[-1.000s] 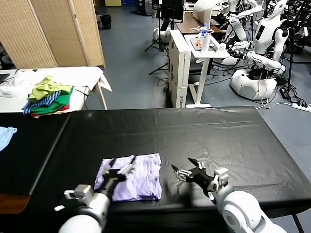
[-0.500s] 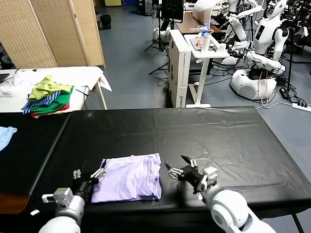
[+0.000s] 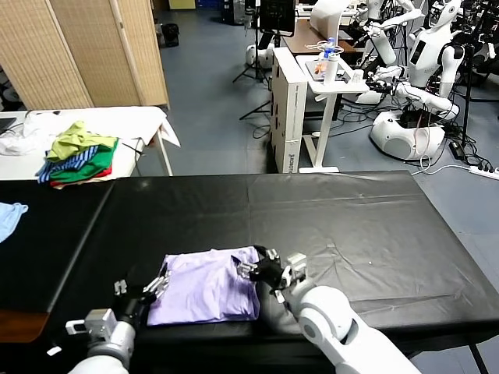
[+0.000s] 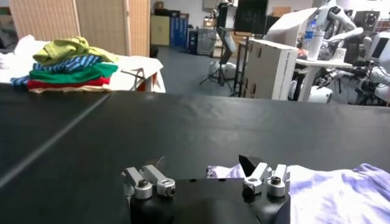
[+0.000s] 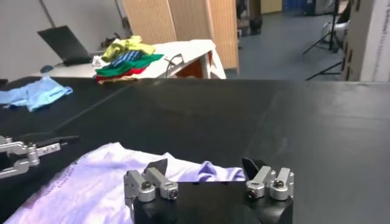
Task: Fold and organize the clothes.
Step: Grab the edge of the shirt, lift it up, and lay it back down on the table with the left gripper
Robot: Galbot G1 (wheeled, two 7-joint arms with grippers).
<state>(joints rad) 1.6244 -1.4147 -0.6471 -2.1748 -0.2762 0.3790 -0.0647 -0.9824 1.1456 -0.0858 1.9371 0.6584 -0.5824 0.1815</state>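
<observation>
Shirt point(image 3: 207, 284) lies folded into a neat block near the front edge of the black table point(image 3: 335, 218), and the right arm is closing in on it. Right tool point(image 3: 263, 269) sits at the shirt's right edge, up by the far corner, jaws spread wide with nothing between them. In the right wrist view the purple fabric bunches just ahead of its fingertips point(image 5: 157, 168). Left tool point(image 3: 153, 284) is at the opposite edge, also open and empty, its tips right at the cloth's border.

Looks like the next fold is being set up, or a final squaring of the block. To do it well, each tool wants to go low enough to slide one finger under the whole stack, not just the top layer, since this thin fabric will peel apart otherwise. Both grips should close at matching points on the two sides, then lift and carry together so the crease stays straight. The heap point(image 3: 78, 156) of garments on the white side table is well clear.
</observation>
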